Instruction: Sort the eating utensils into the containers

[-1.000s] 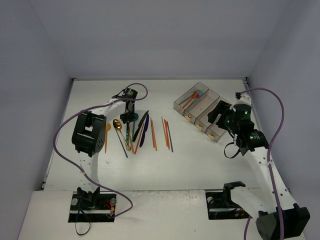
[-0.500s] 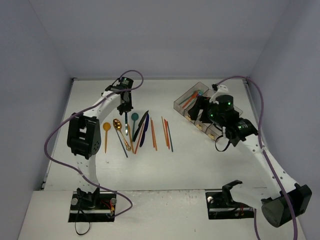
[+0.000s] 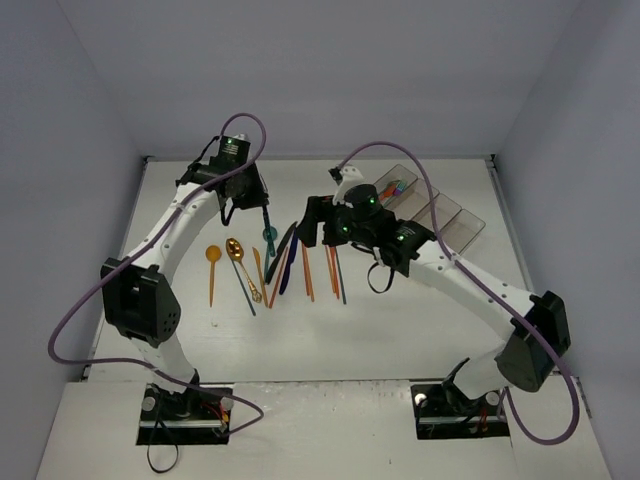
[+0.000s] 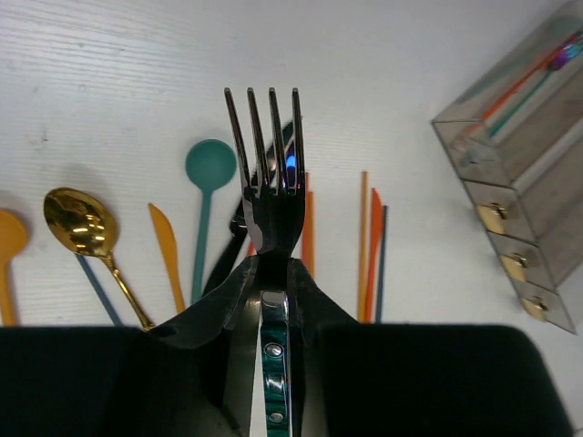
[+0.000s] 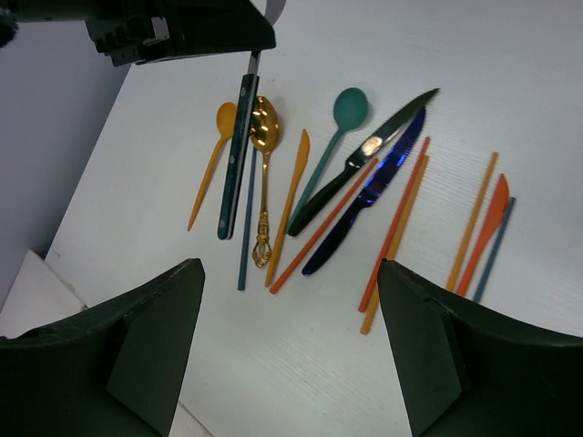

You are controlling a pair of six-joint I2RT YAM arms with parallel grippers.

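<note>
My left gripper (image 3: 258, 197) is shut on a fork (image 4: 269, 173) with dark tines and a teal handle, held above the table; the handle hangs down in the right wrist view (image 5: 233, 159). Loose utensils lie in a row below: an orange spoon (image 3: 212, 262), a gold spoon (image 3: 240, 262), a teal spoon (image 3: 270, 238), a black knife (image 5: 364, 162), a blue knife (image 5: 372, 193) and orange pieces (image 3: 307, 268). My right gripper (image 3: 322, 228) is open and empty above their right part. The containers (image 3: 432, 212) stand at the back right.
The leftmost bin holds orange and teal utensils (image 3: 395, 188); the row of bins also shows in the left wrist view (image 4: 519, 182). White walls close the table at the back and both sides. Purple cables loop over both arms.
My right arm has swung left from the bins to above the loose utensils. My left arm has lifted and drawn back with the fork in its jaws.
</note>
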